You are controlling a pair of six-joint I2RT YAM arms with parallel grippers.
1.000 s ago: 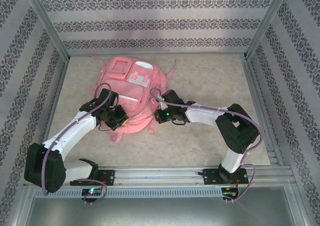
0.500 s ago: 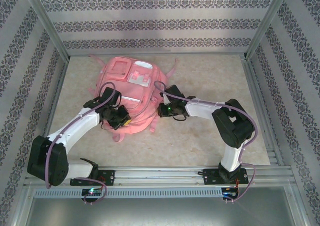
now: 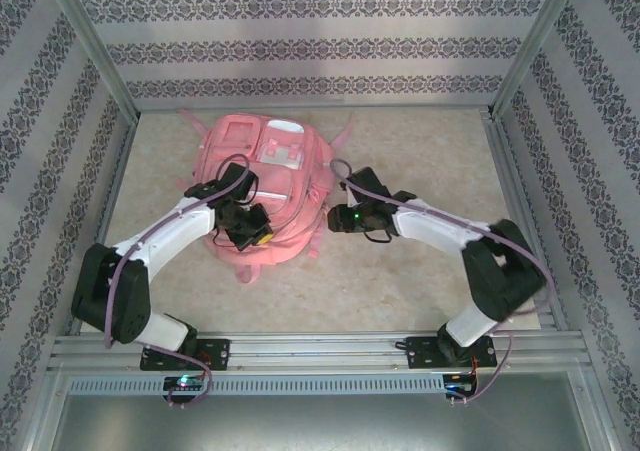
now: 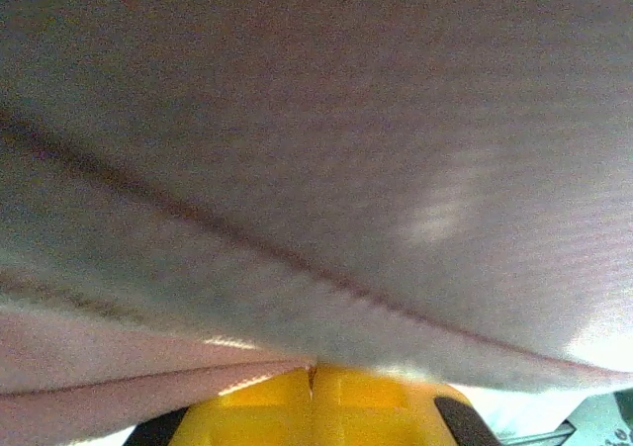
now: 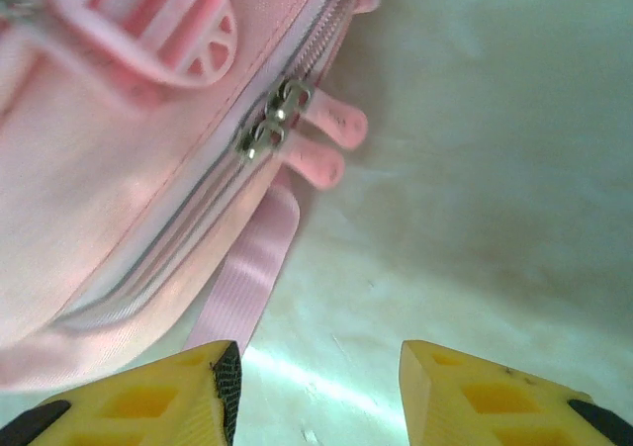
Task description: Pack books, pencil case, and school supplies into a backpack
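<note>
No text or label can be read.

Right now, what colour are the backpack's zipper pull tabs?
Pink zipper pull tabs, clearest in right wrist view.

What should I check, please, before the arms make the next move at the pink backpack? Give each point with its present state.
1. Zip closed: ok, both zip pulls sit together on the backpack.
2. The right tool open and empty: ok.
3. The right tool off the backpack, over bare table: ok.
4. Strap clear of the right tool: not ok, it ends beside one finger.
5. The left tool shut on backpack fabric: ok, a fold runs into its tips.
6. Everything packed inside: cannot tell, the closed zip hides it.
</note>
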